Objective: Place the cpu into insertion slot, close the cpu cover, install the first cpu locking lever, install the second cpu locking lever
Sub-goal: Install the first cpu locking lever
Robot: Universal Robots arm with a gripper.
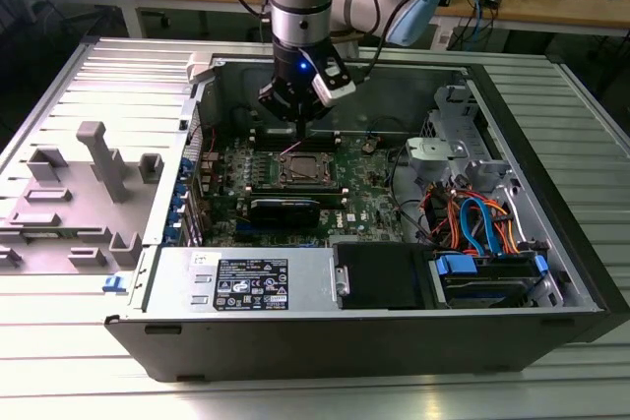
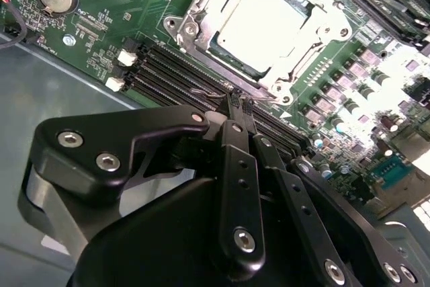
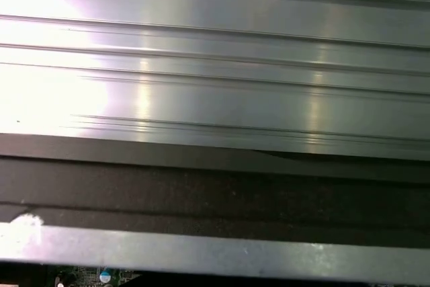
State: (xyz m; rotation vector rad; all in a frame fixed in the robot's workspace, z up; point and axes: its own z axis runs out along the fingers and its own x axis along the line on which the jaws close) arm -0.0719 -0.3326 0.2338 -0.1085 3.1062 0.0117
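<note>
The cpu [image 2: 263, 17] lies in its socket on the green motherboard, shiny silver top facing up. The cpu cover [image 2: 195, 28], a silver-grey frame, lies flat around it. In the exterior view the socket [image 1: 301, 170] sits mid-board, and my gripper [image 1: 295, 133] hangs just beyond its far edge. In the second wrist view my gripper [image 2: 240, 103] is shut, its two black fingers [image 2: 235, 139] pressed together. The fingertips touch a thin wire locking lever [image 2: 209, 92] that runs along the socket's edge, over the black memory slots. In the exterior view that lever [image 1: 292, 150] stands slightly raised.
The open computer case [image 1: 551, 194] surrounds the board, with orange and blue cables [image 1: 477, 223] and a drive bay at the exterior view's right. A power supply [image 1: 246, 280] lies along the near side. Grey fixtures [image 1: 103, 159] stand on the table at the exterior view's left.
</note>
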